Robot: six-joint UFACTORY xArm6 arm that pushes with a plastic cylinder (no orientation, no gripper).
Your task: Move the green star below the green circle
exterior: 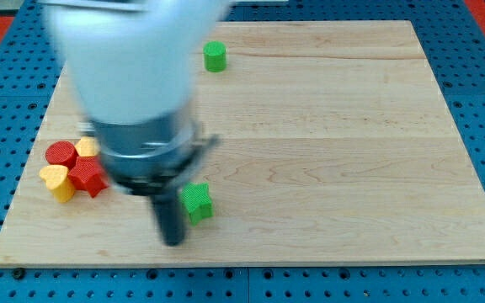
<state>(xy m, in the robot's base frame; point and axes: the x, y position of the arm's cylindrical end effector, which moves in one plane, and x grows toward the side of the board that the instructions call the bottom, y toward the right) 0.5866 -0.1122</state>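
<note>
The green star lies flat on the wooden board, low in the view, touching or just beside my tip on its upper right. The green circle, a short upright cylinder, stands well apart from my tip, far toward the view's top and slightly right.

One camera, high above the desk, looking steeply down

It takes in nearly the whole wooden desk and the blue pegboard around it; the arm looms large and blurred at the view's upper left, close to the lens.
</note>
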